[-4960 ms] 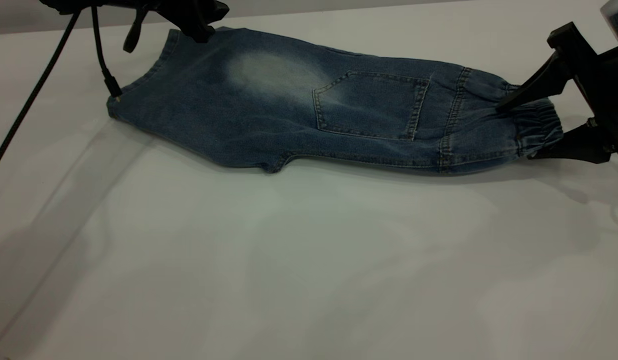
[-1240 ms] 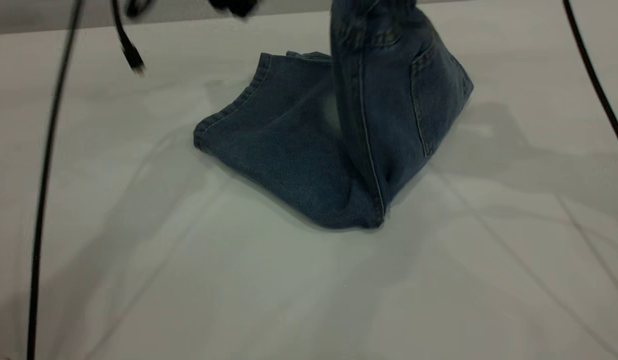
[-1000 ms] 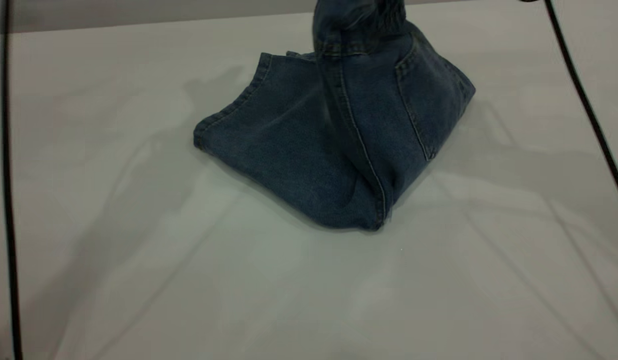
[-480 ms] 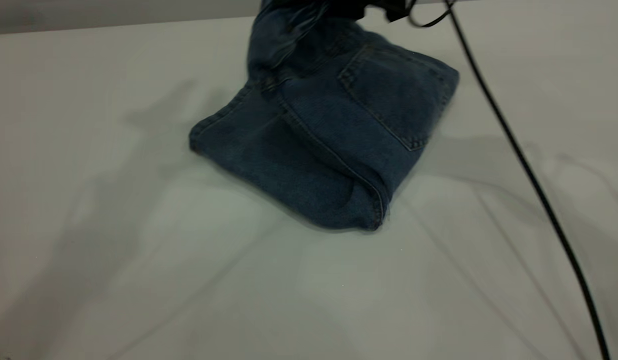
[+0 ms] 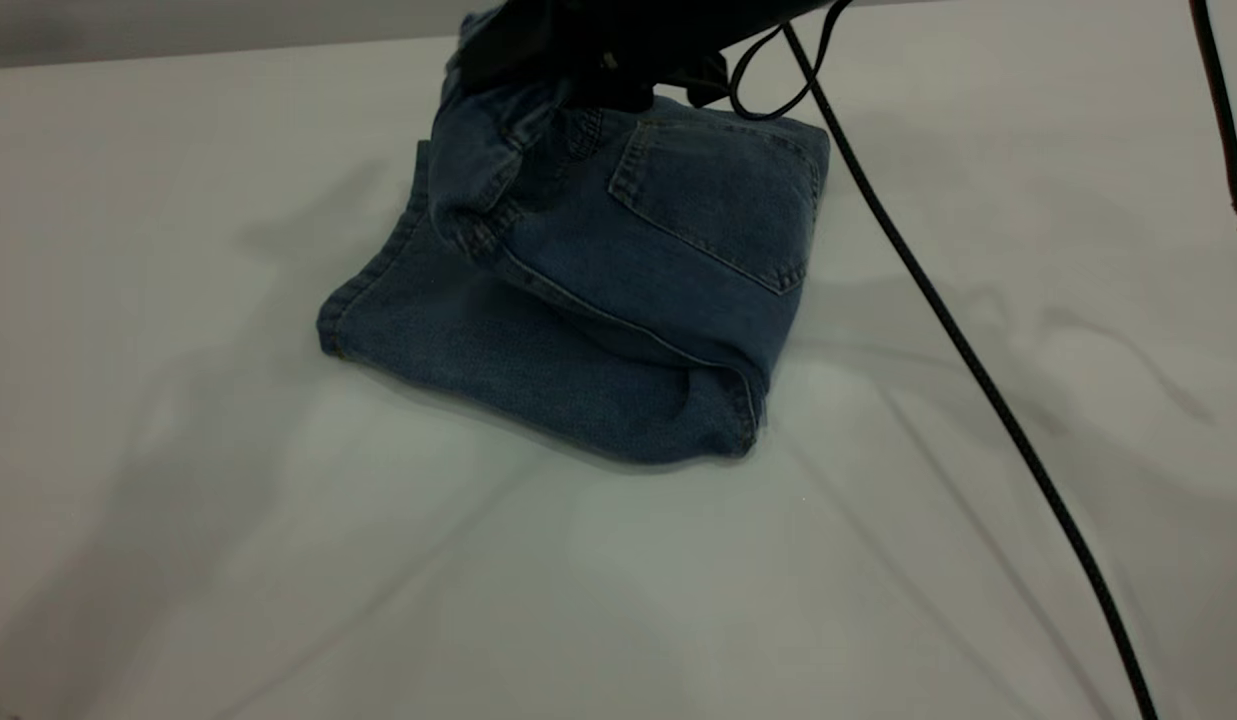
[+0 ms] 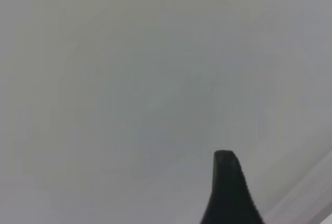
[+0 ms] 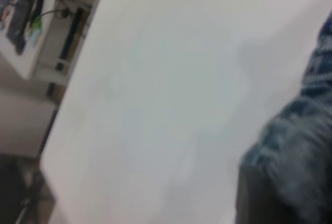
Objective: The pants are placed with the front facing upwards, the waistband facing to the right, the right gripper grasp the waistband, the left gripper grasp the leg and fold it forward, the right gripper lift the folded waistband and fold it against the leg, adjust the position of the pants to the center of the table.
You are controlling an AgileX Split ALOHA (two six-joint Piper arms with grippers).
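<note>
The blue denim pants [image 5: 598, 300] lie doubled over at the far middle of the white table [image 5: 278, 560]. The half with the back pocket [image 5: 718, 200] rests on the leg, whose hem [image 5: 363, 285] points left. My right gripper [image 5: 568, 85] is at the fold's far left corner, shut on the gathered waistband [image 5: 503, 110], which it holds slightly raised. In the right wrist view, denim [image 7: 303, 146] fills the space beside a dark finger [image 7: 254, 198]. My left gripper [image 6: 171, 208] is outside the exterior view. It hangs open over bare table with one finger [image 6: 228, 187] showing.
The right arm's black cable [image 5: 978, 370] drapes from the gripper across the table toward the near right. A second cable [image 5: 1223, 110] hangs at the right edge. Shelving [image 7: 46, 32] stands beyond the table's edge in the right wrist view.
The right gripper has swept the raised waistband half down and leftward onto the leg. The whole bundle slid a little left. The left arm's cable has left the exterior view.
</note>
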